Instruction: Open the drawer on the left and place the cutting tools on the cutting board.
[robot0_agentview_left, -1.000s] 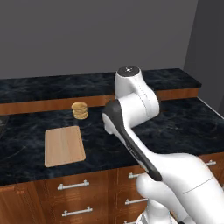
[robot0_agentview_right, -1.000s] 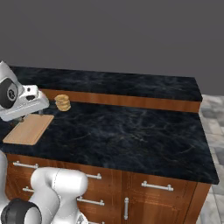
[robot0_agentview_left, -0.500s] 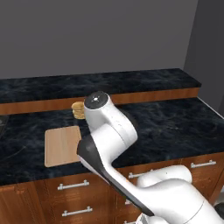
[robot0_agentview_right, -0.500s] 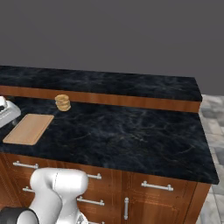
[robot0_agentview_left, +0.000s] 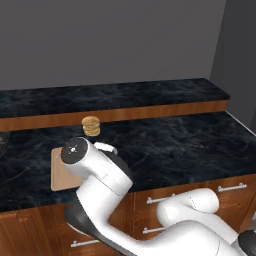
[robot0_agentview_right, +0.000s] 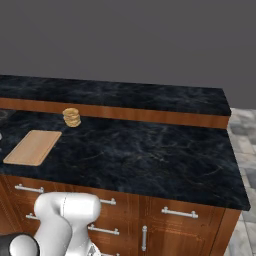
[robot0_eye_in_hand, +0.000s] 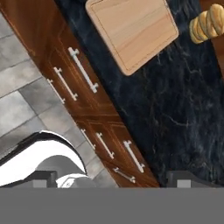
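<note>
The jaws stand wide apart with nothing between them, their two dark tips at the bottom of the hand view looking down over the front edge of the dark marbled counter (robot0_agentview_right: 150, 150). The cutting board (robot0_eye_in_hand: 131, 33) lies bare on the counter near that edge, with the small round tan stack (robot0_agentview_right: 71, 117) just beyond it toward the wooden back ledge. The drawer (robot0_eye_in_hand: 70, 70) sits shut in the brown cabinet front right below the board, its silver bar handle (robot0_eye_in_hand: 82, 70) lying along the counter's edge.
</note>
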